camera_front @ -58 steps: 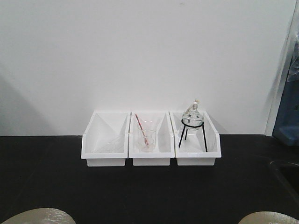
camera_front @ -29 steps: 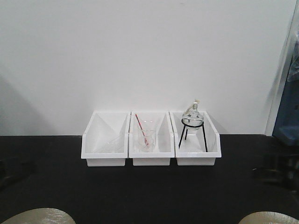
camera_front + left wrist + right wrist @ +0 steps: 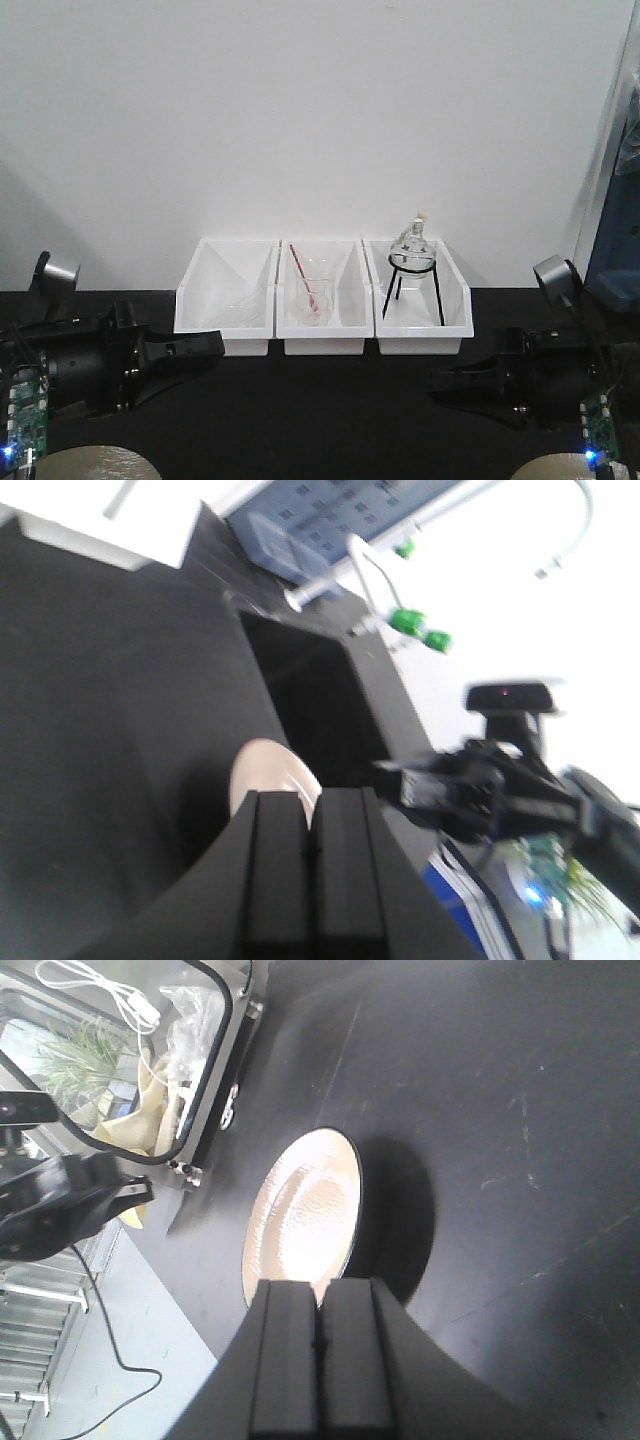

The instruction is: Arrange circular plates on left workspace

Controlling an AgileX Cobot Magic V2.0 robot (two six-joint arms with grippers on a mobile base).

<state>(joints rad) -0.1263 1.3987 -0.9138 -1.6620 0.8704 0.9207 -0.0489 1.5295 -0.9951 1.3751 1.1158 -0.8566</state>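
Observation:
Two round beige plates lie on the black benchtop [image 3: 320,410], cut off by the lower edge of the front view: one at the left [image 3: 92,464], one at the right [image 3: 562,468]. My left gripper [image 3: 214,342] is shut and empty, pointing right above the bench, behind the left plate. My right gripper [image 3: 436,381] is shut and empty, pointing left, behind the right plate. The left wrist view shows my shut left gripper [image 3: 310,802] with a plate [image 3: 262,770] just beyond it. The right wrist view shows my shut right gripper [image 3: 320,1298] with a dark-rimmed plate [image 3: 305,1210] beyond it.
Three white bins stand in a row against the back wall: left [image 3: 225,305], middle [image 3: 322,305] with a beaker and red rod, right [image 3: 420,305] with a flask on a black tripod. A recessed sink [image 3: 305,695] lies at the right. A glass-doored cabinet [image 3: 130,1050] stands beyond the left bench end.
Both arms have swung in from the sides over the bench; two seconds ago neither was in view. The plates and bins have not moved.

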